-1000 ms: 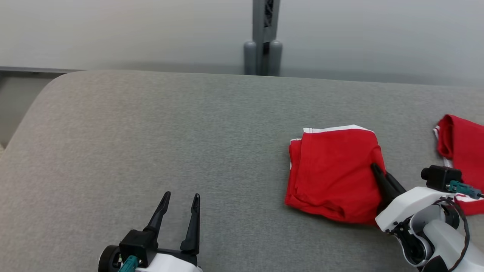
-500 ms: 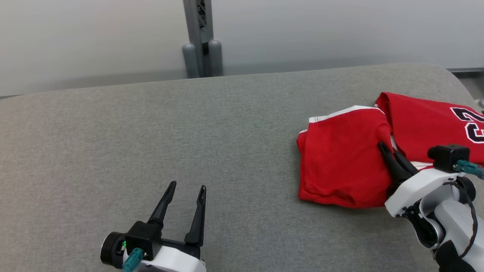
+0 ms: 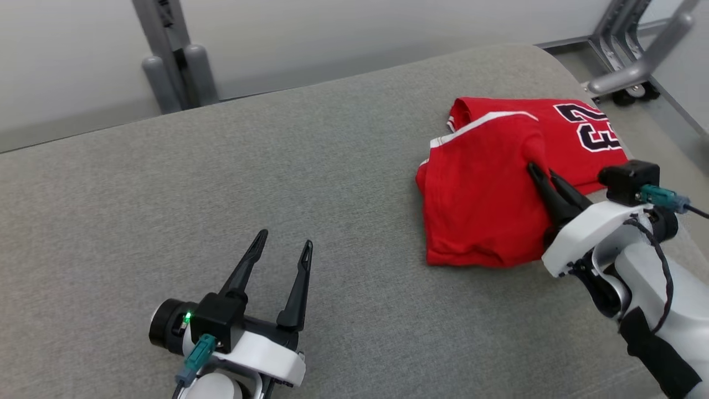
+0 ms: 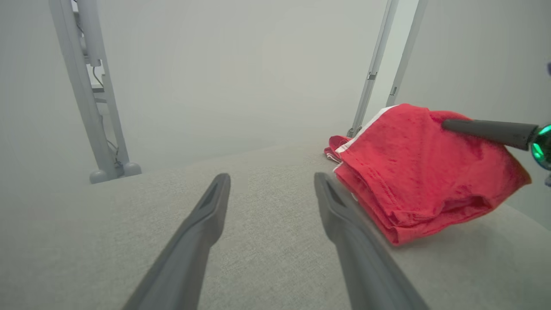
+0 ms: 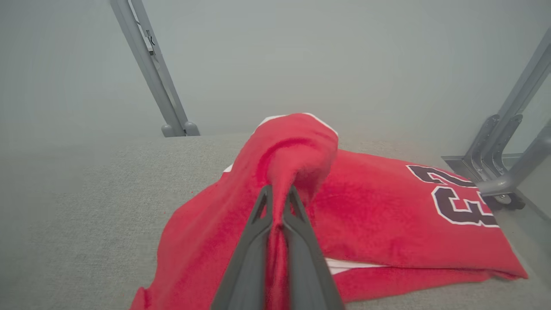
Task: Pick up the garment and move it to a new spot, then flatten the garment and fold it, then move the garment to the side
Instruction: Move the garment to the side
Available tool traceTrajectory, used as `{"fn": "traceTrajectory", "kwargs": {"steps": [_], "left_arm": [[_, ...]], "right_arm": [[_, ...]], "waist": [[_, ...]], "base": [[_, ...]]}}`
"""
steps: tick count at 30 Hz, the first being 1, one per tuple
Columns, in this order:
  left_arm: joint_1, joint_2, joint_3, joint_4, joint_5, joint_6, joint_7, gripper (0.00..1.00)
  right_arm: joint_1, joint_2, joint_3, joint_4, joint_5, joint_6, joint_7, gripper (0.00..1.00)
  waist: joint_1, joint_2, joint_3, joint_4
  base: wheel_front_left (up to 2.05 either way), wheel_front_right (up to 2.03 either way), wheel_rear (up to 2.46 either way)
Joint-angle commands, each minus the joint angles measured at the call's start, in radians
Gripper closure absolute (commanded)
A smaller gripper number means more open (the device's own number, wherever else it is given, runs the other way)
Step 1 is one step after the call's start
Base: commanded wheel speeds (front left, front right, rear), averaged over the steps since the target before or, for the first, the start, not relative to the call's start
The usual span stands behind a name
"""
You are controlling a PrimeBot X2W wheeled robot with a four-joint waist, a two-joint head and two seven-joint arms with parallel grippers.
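Red folded garment [image 3: 476, 210], pinched, on the right of the grey cushion [image 3: 221, 183].
Nearest, the left gripper [image 3: 284, 239] hovers low, fingers spread, empty. Farther right, the right gripper [image 3: 544, 170] lies low, forearm slanting in, clenched on a ridge of cloth. Soft, light, floppy: hold all layers near the fold. The garment's far edge seems to overlap a jersey [image 3: 576, 130].

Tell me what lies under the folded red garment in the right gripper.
The folded garment partly covers a red numbered jersey on the grey cushion. The covered part is hidden.
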Motion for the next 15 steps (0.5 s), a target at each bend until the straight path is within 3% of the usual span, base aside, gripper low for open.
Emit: {"fn": "traceTrajectory", "kwargs": {"steps": [1, 8, 15], "left_arm": [[-0.021, 0.01, 0.002, -0.003, 0.009, -0.005, -0.003, 0.0], [-0.094, 0.012, -0.03, -0.034, 0.026, -0.024, 0.022, 0.0], [-0.16, 0.014, -0.058, -0.092, 0.038, -0.039, 0.046, 0.0]], "right_arm": [[-0.031, 0.0, 0.008, 0.005, -0.013, 0.0, -0.006, 1.0], [-0.183, -0.038, 0.105, 0.072, -0.111, 0.0, -0.006, 1.0], [-0.291, -0.114, 0.121, 0.122, -0.201, 0.0, -0.006, 1.0]], "waist": [[0.0, -0.0001, 0.035, -0.039], [0.0, -0.0001, 0.118, -0.042], [0.0, -0.0001, 0.185, -0.009]], "base": [[0.0, 0.0, 0.0], [0.0, 0.0, 0.0], [0.0, 0.0, 0.0]]}}
